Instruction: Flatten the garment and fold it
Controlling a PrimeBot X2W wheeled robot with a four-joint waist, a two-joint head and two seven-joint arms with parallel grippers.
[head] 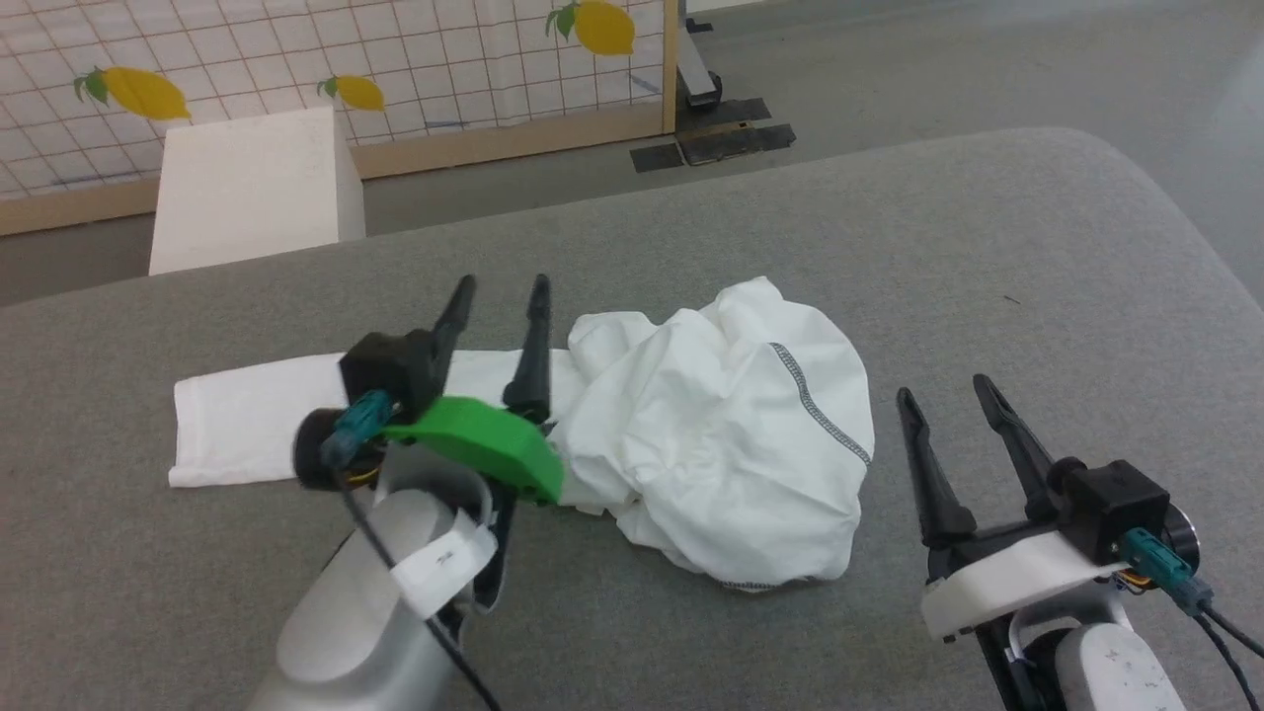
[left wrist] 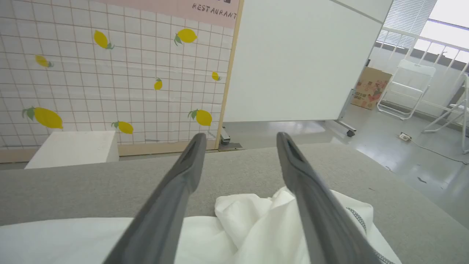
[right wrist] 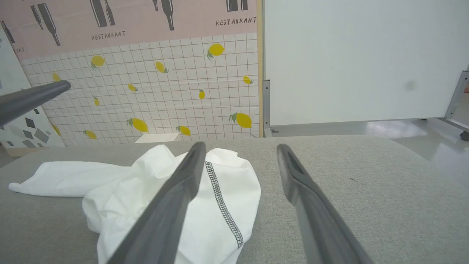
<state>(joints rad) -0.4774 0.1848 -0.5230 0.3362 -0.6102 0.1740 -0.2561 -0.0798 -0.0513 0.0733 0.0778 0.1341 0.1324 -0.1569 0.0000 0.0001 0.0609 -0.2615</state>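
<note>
T-shirt point(head: 711, 425), white, lies crumpled on the grey padded table point(head: 987, 247). It is one bunched mound with a grey zigzag seam point(head: 815, 405) curving over it. A flatter strip point(head: 247, 425) runs out of the mound toward my left and ends in a straight edge.

My left gripper point(head: 502, 283) is over that strip, just left of the mound. Its fingers are spread and point past the shirt's far edge, with nothing between them. They do not touch the cloth.

My right gripper point(head: 942, 388) is just right of the mound and apart from it, over bare table. Its fingers are also spread, with nothing in them.

Bare table rings the shirt on every side: a wide band right of it out to the rounded table corner, a band on the near side, and a narrower one beyond the strip's left end.

The table's far edge runs well beyond the shirt. Past that edge, to the far left of the shirt, stands a white box point(head: 247, 188) against a lemon-print tiled panel point(head: 425, 69). To the far right of the shirt is open grey floor point(head: 938, 69) and a whiteboard point(left wrist: 293, 62).
</note>
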